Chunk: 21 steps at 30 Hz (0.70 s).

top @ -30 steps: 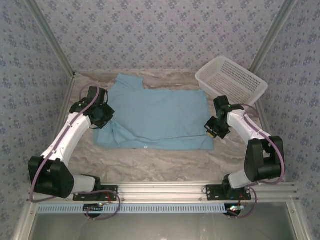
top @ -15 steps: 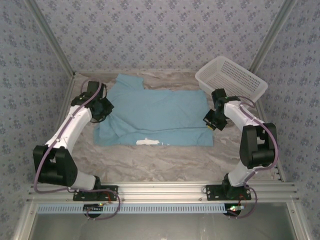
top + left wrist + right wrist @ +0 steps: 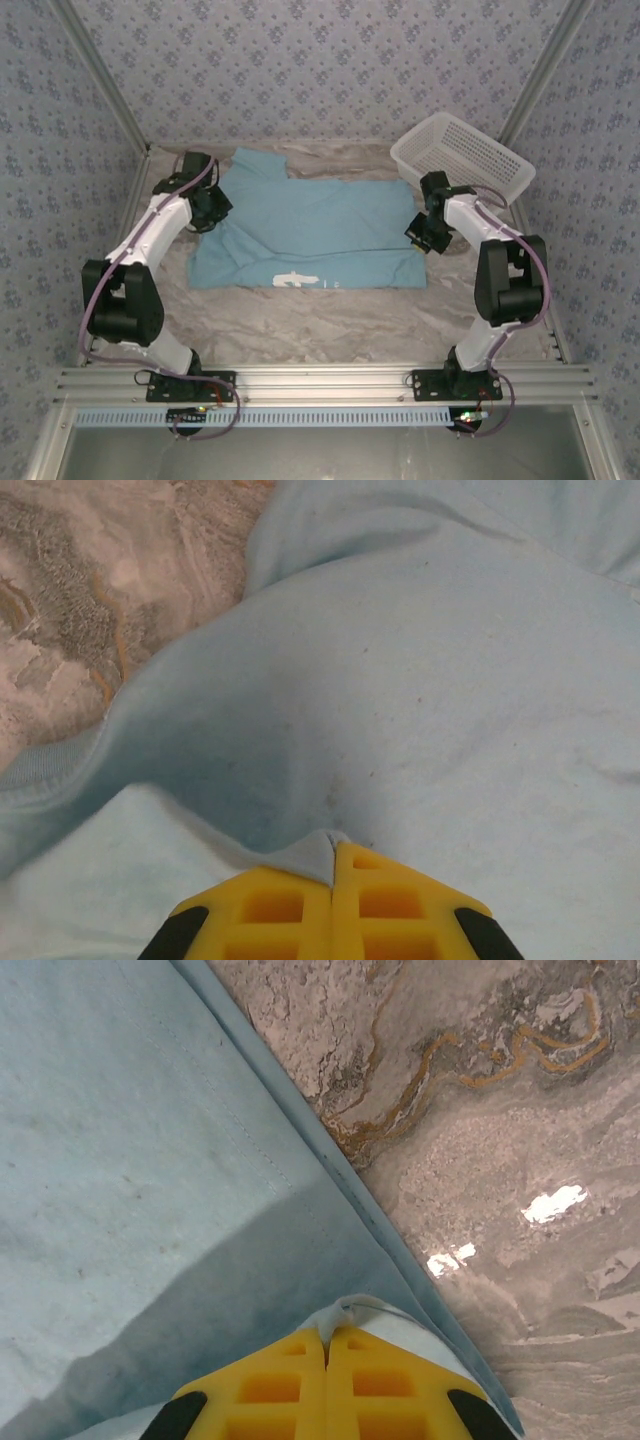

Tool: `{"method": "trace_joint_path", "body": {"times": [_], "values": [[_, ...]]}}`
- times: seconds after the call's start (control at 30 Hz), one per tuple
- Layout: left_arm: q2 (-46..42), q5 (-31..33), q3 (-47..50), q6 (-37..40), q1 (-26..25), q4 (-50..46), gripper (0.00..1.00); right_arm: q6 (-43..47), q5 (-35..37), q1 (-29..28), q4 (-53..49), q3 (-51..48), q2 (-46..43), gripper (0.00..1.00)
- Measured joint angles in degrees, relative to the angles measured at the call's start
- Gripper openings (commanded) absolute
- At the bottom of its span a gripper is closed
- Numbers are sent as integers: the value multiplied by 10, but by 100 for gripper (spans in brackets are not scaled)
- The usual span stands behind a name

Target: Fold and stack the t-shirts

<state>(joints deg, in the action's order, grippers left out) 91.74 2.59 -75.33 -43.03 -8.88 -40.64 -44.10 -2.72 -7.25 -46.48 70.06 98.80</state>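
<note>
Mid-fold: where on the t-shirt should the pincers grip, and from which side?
Grip the t-shirt by its two side edges, one pincer each, from the outer sides. It lies flat and wide, so only edges offer a pinchable fold; the left pincer and right pincer are shut on such tucks there now.

Floral grey-blue wallpapered walls (image 3: 320, 60) enclose a marbled beige tabletop (image 3: 330, 325), with aluminium rails (image 3: 330, 380) along its near edge.

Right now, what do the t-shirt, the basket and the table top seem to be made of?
The t-shirt: soft matte cloth, probably cotton knit; it creases and has stitched hems. The basket: white plastic, moulded as open mesh. The table top: marble-patterned, glossy by its glints; stone or print, unclear.
</note>
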Motion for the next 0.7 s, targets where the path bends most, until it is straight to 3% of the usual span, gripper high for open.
{"method": "trace_joint_path", "body": {"times": [0.53, 0.57, 0.6, 0.63, 0.67, 0.7], "values": [[78, 6, -62, 36, 19, 2, 0, 4, 9, 0, 0, 56, 62, 0], [85, 3, -68, 41, 21, 2, 12, 7, 9, 0, 0, 64, 68, 2], [91, 2, -75, 45, 23, 0, 29, 10, 9, 0, 0, 71, 73, 12], [99, -1, -84, 50, 25, -3, 46, 14, 8, 1, -1, 80, 80, 29], [107, -2, -94, 56, 28, -9, 54, 20, 8, 2, -2, 88, 85, 40], [111, -2, -102, 59, 29, -14, 56, 24, 8, 2, -2, 92, 87, 47]]}}
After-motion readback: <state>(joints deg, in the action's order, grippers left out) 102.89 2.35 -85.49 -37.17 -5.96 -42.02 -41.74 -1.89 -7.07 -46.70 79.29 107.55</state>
